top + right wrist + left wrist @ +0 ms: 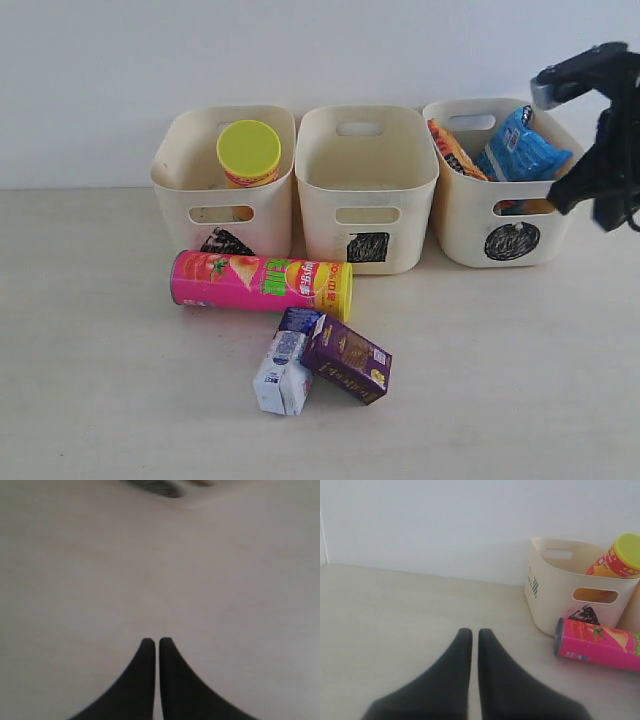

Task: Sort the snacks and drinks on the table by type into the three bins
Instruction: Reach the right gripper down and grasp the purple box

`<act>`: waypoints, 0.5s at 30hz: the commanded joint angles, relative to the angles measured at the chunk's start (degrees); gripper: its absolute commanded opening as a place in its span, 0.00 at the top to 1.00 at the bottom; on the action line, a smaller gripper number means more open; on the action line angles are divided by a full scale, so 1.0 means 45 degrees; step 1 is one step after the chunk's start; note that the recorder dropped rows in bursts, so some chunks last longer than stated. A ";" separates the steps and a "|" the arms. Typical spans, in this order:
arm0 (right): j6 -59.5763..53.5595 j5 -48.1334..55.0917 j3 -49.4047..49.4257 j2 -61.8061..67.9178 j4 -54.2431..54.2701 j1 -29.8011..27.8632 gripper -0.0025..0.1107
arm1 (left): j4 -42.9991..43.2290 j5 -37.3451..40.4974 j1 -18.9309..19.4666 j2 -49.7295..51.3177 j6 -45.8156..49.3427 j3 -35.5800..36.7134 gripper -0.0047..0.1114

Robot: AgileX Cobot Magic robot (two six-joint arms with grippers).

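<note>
The pink-green chip can [262, 284] lies on its side on the table [90, 380], in front of the triangle bin [180, 195] that holds the upright yellow-red can [249, 154]. The white and blue carton [283, 372] and the dark purple carton [346, 359] lie side by side near the table's front. The square bin [320, 210] looks empty. The circle bin [470, 235] holds the orange-brown bag [455, 150] and the blue bag [522, 150]. My right arm [600, 140] hangs at the far right beside that bin. My right gripper [155, 641] is shut and empty. My left gripper [471, 632] is shut, left of the pink-green can [597, 644].
A plain white wall [300, 50] stands right behind the bins. The left wrist view shows bare table [395, 610] left of the triangle bin [547, 597]. The right wrist view is blurred, showing pale surface [160, 570] and part of the circle bin at the top edge.
</note>
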 commanded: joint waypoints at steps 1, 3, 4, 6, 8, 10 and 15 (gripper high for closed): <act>-0.4022 0.1121 0.0502 -0.0159 0.5539 0.0038 0.98 | -0.0041 -0.0082 -0.0013 -0.0048 -0.0090 -0.0050 0.93; -0.5682 0.1310 0.1094 -0.0159 0.7359 0.0038 0.98 | -0.0041 -0.0082 -0.0013 -0.0048 -0.0090 -0.0050 0.93; -0.6311 0.1311 0.1398 -0.0159 0.7990 0.0038 0.98 | -0.0041 -0.0082 -0.0013 -0.0048 -0.0090 -0.0050 0.93; -0.7260 0.1116 0.1975 -0.0159 0.8739 0.0038 0.98 | -0.0041 -0.0082 -0.0013 -0.0048 -0.0090 -0.0050 0.93; -0.8269 0.0779 0.2630 -0.0159 0.9270 0.0038 0.96 | -0.0041 -0.0082 -0.0013 -0.0048 -0.0090 -0.0050 0.93; -0.9353 0.0420 0.3256 -0.0159 0.9752 0.0065 0.89 | -0.0041 -0.0082 -0.0013 -0.0048 -0.0090 -0.0050 0.93; -1.1038 -0.1489 0.4115 -0.0159 0.9995 0.0963 0.59 | -0.0041 -0.0082 -0.0013 -0.0048 -0.0090 -0.0050 0.93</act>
